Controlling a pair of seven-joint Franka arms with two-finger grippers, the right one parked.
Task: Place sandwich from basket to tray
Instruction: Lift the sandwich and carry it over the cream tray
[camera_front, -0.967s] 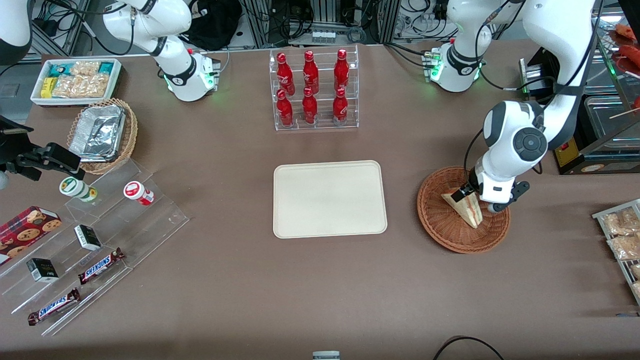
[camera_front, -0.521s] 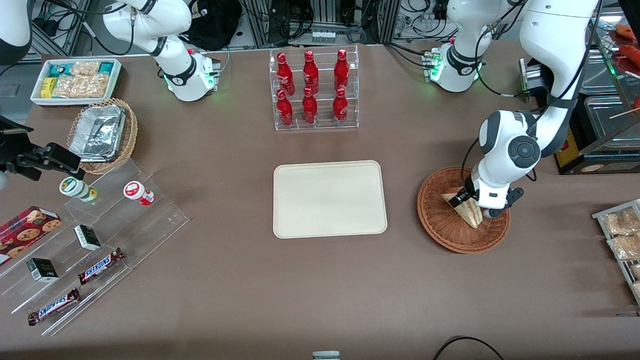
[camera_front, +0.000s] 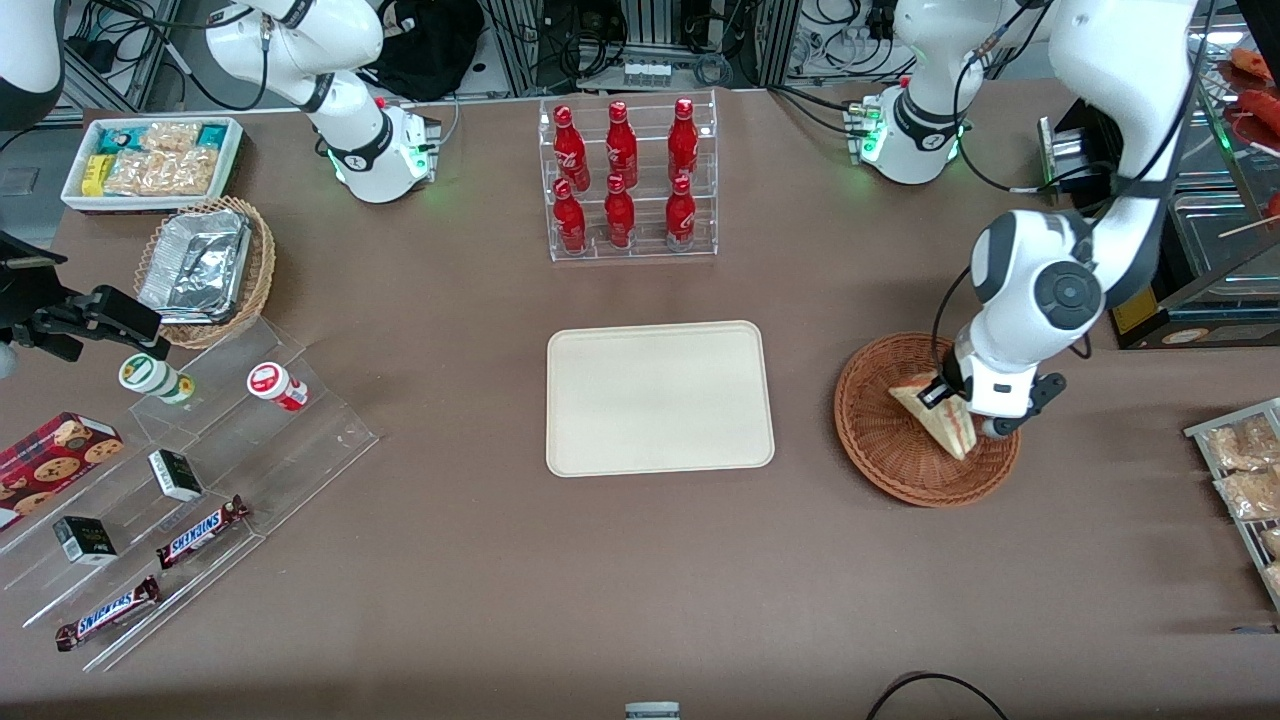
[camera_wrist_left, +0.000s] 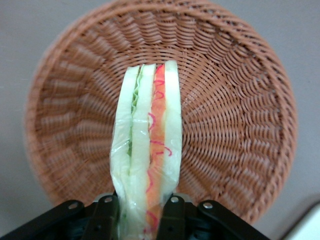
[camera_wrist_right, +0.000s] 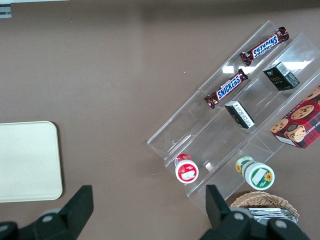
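Front view first: the gripper (camera_front: 948, 398) sat over the basket (camera_front: 880, 450) at the right-centre of the frame, clamped on the sandwich (camera_front: 935, 418) — the wedge sat tilted in the wicker bowl. The tray (camera_front: 659, 397) lay mid-frame, well apart from the basket, nothing on it.

Wrist view: the two black fingers (camera_wrist_left: 104, 216) pinched the wrapped sandwich (camera_wrist_left: 149, 145) at its lower end, green and red-orange filling stripes facing the camera, with the basket (camera_wrist_left: 240, 115) spread out underneath.

Right wrist view — one end of the tray (camera_wrist_right: 30, 160) showed at the left edge.
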